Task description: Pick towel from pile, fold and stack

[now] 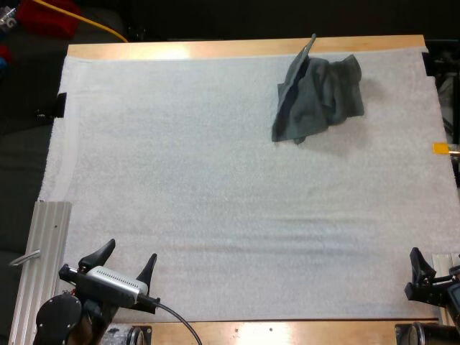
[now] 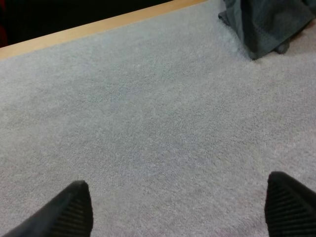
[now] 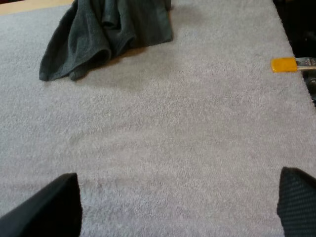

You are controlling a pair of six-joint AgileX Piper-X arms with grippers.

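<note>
High view: the crumpled towel (image 1: 316, 97) lies far right on the white mat (image 1: 215, 187). My left gripper (image 1: 132, 250) and right gripper (image 3: 180, 197) rest at the near edge, well apart from it, both jaws spread.

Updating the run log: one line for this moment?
left gripper: open | right gripper: open | crumpled towel: far right on mat, untouched | folding: not started

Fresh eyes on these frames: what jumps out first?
The crumpled dark grey-green towel, heaped at the far right of the white mat with one corner poking up. Next, the left gripper and right gripper, both open, at the mat's near edge, at opposite corners.
</note>
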